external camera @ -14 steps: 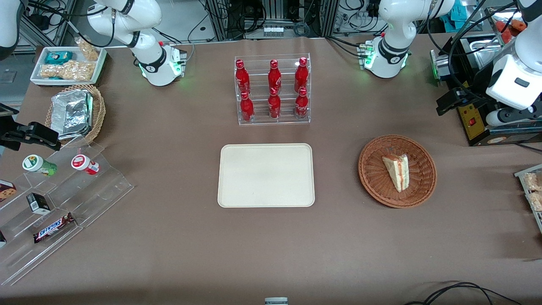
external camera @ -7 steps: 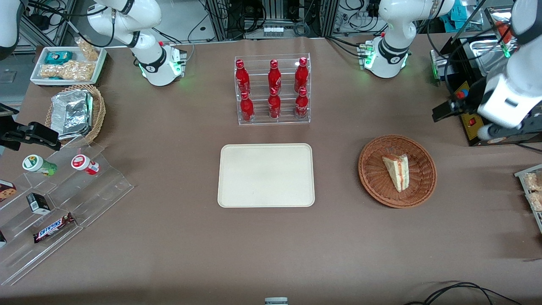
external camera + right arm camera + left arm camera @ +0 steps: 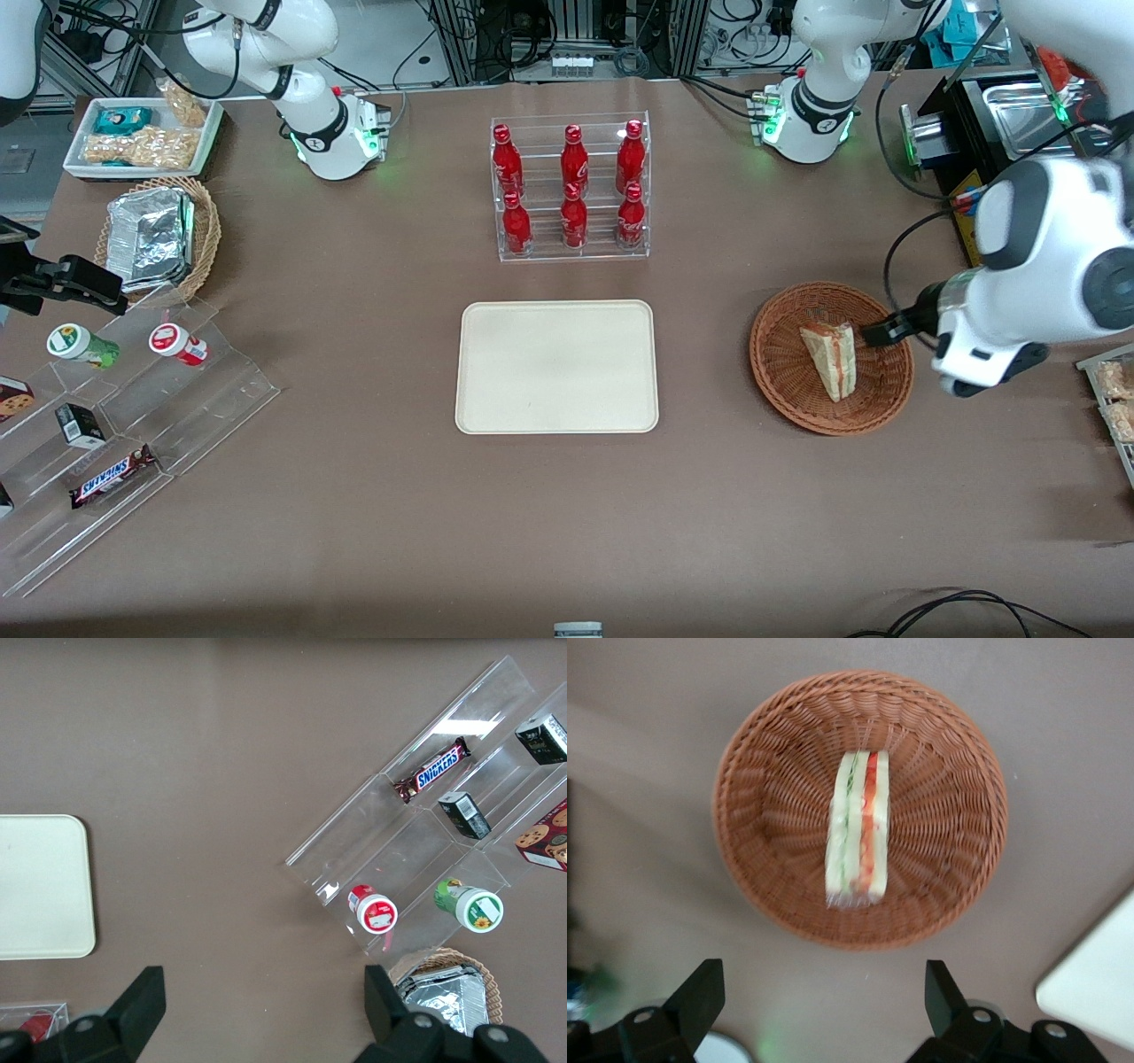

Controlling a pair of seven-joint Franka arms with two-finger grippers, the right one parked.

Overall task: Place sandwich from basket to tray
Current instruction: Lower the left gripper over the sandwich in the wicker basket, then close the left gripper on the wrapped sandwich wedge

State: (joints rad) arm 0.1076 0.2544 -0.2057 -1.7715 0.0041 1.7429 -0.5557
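The gripper (image 3: 819,1001) hangs above the table just outside the rim of the basket (image 3: 749,864), on the side toward the working arm's end of the table, with its two black fingers (image 3: 700,997) spread wide and nothing between them. The sandwich (image 3: 858,828) lies ahead of the fingertips, in the middle of the basket, standing on one edge with its red-orange and green filling edge turned up. Its long axis runs roughly straight away from the gripper, so the line between the fingers crosses the wedge's short width; my judgement is that the spread jaws could straddle it once carried forward over the centre and lowered, with little or no wrist turn. In the front view the gripper (image 3: 886,332) sits over the rim of the basket (image 3: 780,390), close beside the sandwich (image 3: 831,359) but not touching it.

The cream tray (image 3: 557,366) lies bare toward the middle of the table, well apart from the basket, and looks to have ample room for the wedge. Farther from the front camera than the tray stands a clear rack of red bottles (image 3: 571,190), all on a brown cloth (image 3: 399,496).
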